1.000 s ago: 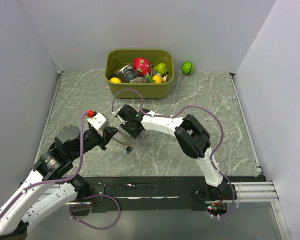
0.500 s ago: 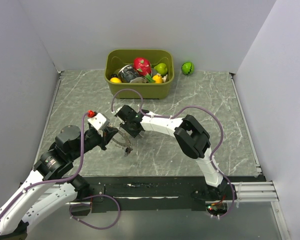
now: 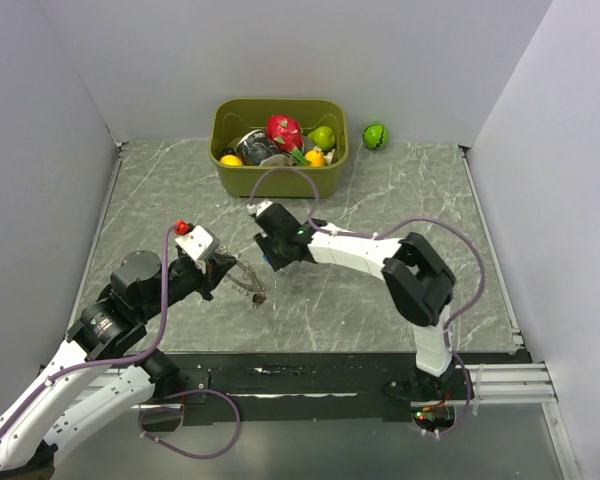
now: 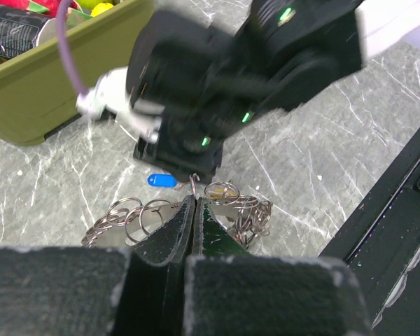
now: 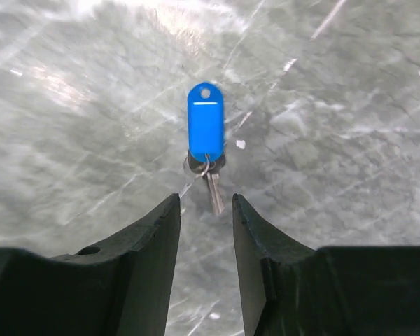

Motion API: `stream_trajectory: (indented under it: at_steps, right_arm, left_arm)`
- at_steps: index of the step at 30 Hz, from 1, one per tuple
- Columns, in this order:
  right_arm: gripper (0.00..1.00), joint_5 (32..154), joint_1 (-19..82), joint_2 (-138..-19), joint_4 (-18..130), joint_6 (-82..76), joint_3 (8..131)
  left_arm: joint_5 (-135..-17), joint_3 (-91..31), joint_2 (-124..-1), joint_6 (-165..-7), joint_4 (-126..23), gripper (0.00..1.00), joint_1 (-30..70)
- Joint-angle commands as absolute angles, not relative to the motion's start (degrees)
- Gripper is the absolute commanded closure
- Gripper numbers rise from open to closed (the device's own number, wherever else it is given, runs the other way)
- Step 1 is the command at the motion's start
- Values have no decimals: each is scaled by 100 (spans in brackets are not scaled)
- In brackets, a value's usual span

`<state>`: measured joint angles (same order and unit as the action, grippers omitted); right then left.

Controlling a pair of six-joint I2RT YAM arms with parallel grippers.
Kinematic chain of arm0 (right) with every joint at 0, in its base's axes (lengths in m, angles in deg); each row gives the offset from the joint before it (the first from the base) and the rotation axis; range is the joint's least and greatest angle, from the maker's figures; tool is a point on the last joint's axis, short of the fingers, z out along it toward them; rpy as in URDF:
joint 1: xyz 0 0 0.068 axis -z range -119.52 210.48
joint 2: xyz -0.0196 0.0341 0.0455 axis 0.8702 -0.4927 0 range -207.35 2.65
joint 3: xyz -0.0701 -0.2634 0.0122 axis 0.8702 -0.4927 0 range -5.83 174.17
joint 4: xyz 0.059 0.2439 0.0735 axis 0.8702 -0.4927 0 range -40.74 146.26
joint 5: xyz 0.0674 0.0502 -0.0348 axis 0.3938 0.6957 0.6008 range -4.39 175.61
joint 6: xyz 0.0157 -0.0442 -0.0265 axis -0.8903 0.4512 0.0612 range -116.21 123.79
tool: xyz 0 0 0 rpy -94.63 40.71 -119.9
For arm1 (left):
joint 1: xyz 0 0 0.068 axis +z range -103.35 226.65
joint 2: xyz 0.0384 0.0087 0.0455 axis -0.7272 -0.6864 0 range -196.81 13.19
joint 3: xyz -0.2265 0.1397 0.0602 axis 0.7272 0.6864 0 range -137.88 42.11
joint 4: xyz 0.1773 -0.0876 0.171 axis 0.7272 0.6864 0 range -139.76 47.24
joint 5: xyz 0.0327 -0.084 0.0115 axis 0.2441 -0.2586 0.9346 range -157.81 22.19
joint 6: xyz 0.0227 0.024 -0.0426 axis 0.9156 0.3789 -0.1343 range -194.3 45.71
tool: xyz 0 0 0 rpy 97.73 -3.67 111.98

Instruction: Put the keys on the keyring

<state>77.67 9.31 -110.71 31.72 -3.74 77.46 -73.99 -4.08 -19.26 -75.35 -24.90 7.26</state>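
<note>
Right wrist view carries the relation that matters: the blue key (image 5: 205,126) lies flat on the desk (image 5: 336,105) straight ahead of the right tool (image 5: 206,203). Its long axis runs along the tool's line of sight. The plastic head is at the far end, and the small metal shaft points back toward the gap between the fingers. Those fingers stand apart with nothing between them, so closing would pinch across the key's narrow width, not along its length.

From the left wrist view, the left tool (image 4: 194,206) has its fingers pressed together, clamped on the keyring (image 4: 129,213). The ring's looped rim spreads out to both sides of the fingertips, high over the desk. The blue key sits just beyond the ring, between it and the right tool, which hangs close above the key.

The right arm is clearly the nearer one to the key and has free fingers, so the pickup looks like its job. It likely needs to come straight down over the shaft end. No other keys can be made out.
</note>
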Motion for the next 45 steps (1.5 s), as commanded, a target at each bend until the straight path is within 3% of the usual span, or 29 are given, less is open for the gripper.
stream_trajectory:
  at_steps: [1,8,45]
  right_arm:
    - [57,8577,1293,-10362,4102,-1219,7207]
    - [60,10397,2137,-10168,4940,-2195,6580]
    - [64,10732,2146,-11653,4096,-2653,7644]
  left_arm:
    - [-7396,-464,-1863,-7491,-2779,99,754]
    - [-7344,-456,-1819,-7491,-2770,99,754]
    - [-7353,-429,-1802,-7491,-2761,99,754]
